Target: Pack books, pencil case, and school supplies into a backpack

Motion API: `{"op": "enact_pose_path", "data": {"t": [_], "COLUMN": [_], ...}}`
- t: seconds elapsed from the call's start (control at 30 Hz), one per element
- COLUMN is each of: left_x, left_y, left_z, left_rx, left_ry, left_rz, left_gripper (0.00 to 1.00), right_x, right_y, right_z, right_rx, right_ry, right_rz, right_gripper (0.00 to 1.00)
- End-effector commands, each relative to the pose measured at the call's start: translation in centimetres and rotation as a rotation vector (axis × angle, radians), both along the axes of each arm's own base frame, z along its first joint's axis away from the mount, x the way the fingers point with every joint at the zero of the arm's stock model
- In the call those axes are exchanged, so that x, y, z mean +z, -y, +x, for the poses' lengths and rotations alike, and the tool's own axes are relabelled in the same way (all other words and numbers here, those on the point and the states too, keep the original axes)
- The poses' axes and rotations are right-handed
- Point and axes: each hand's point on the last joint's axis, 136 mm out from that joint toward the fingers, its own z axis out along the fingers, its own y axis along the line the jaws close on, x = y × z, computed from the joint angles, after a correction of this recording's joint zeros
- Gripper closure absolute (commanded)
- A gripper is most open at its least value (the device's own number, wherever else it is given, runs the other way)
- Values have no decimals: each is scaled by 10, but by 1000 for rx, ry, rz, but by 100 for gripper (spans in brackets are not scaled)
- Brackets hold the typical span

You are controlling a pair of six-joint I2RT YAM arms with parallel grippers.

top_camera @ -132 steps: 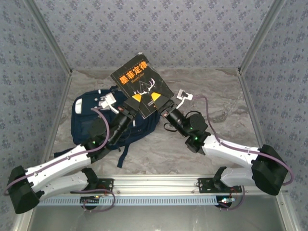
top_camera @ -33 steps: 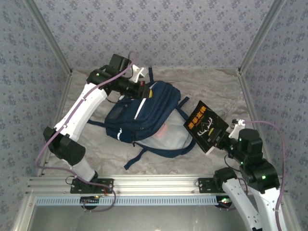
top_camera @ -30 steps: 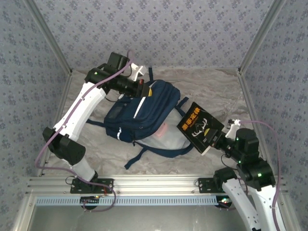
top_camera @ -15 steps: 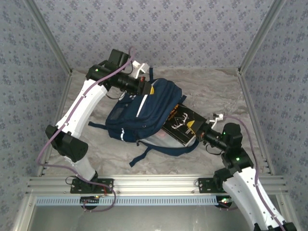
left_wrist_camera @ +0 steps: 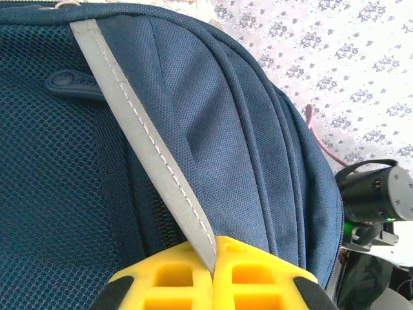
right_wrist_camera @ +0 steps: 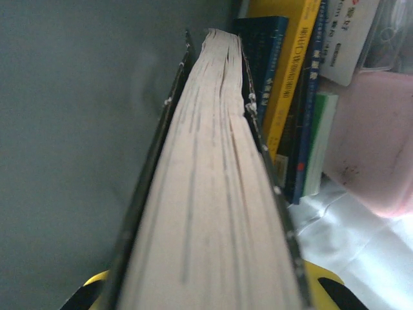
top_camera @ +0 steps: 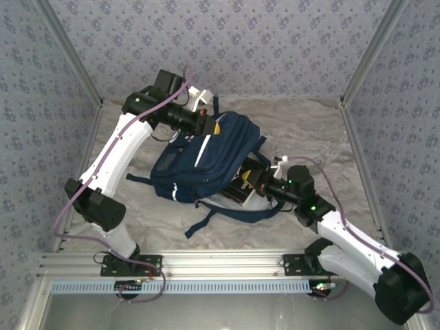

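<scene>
The navy backpack lies mid-table with its mouth facing right. My left gripper is shut on the backpack's grey reflective stripe and holds the top flap up; its yellow fingers pinch the stripe. My right gripper is shut on the black book, which is mostly inside the mouth. In the right wrist view the book's page edge runs forward beside the grey lining. To its right stand a yellow book, a dark blue book, a green pack and a white packet. The pencil case is out of view.
Backpack straps trail toward the near edge. A pink shape lies inside the backpack at the right. Patterned walls close in the table at the back and sides. The right arm shows past the backpack.
My right gripper has moved left and pushed the black book from outside the backpack deep into its mouth. The left gripper has kept its hold on the stripe in place.
</scene>
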Motion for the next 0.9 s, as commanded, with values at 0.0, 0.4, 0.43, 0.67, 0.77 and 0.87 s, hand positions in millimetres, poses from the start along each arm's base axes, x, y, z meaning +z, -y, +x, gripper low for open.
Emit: {"op": "enact_pose_path", "data": {"t": [0.0, 0.4, 0.43, 0.67, 0.77, 0.87], "left_x": [80, 79, 80, 67, 61, 56], "left_y": [6, 8, 7, 8, 7, 5], "left_z": [-22, -26, -27, -24, -20, -16], "left_rx": [-103, -112, -112, -101, -86, -66], "left_ry": [187, 169, 173, 149, 144, 134], "left_rz": [-209, -243, -244, -230, -217, -211], "left_gripper": [100, 100, 100, 100, 100, 100], "right_x": [44, 6, 0, -46, -48, -41], "right_y": [-10, -82, -90, -122, -134, -133], "right_z": [25, 81, 84, 105, 108, 106], "right_rx": [-55, -31, -30, -57, -16, 4], "right_ry": [211, 135, 126, 31, 35, 64], "right_rz": [8, -72, -93, -219, -249, -280], "right_gripper": [100, 96, 92, 60, 46, 34]}}
